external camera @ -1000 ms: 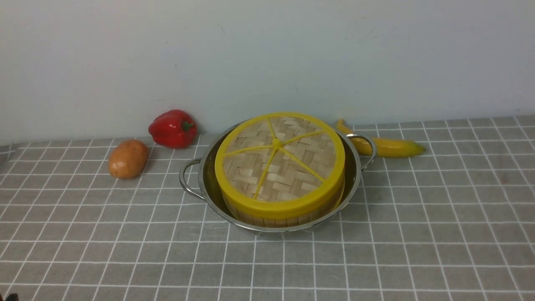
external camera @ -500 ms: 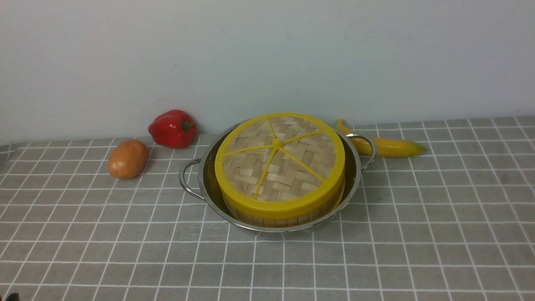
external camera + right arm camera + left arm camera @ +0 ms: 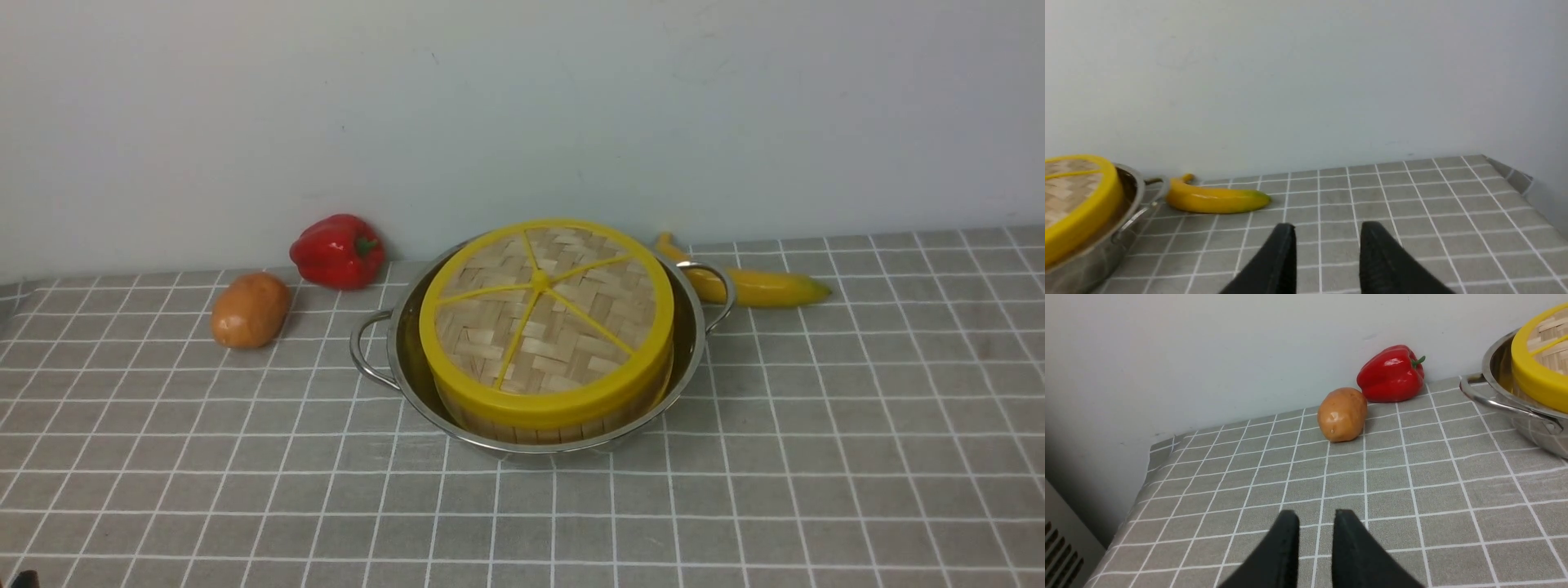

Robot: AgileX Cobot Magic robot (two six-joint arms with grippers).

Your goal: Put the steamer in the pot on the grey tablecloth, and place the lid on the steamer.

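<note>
The steel pot (image 3: 694, 343) stands mid-table on the grey tablecloth (image 3: 816, 449). Inside it sits the steamer (image 3: 531, 431), of which only a band of slats shows below the lid (image 3: 547, 318). The lid lies flat on top, its yellow rim and spokes in full view. In the left wrist view my left gripper (image 3: 1316, 514) hovers over bare cloth well left of the pot (image 3: 1531, 433), open with a narrow gap and nothing in it. Right of the pot (image 3: 1086, 261), my right gripper (image 3: 1327, 225) also hangs over bare cloth, open and empty. Neither gripper touches anything.
A red bell pepper (image 3: 336, 251) and a potato (image 3: 249, 310) lie left of the pot near the back wall. Behind the pot's right handle lies a banana (image 3: 759, 286). The cloth's left edge drops off beside a vent (image 3: 1061, 555).
</note>
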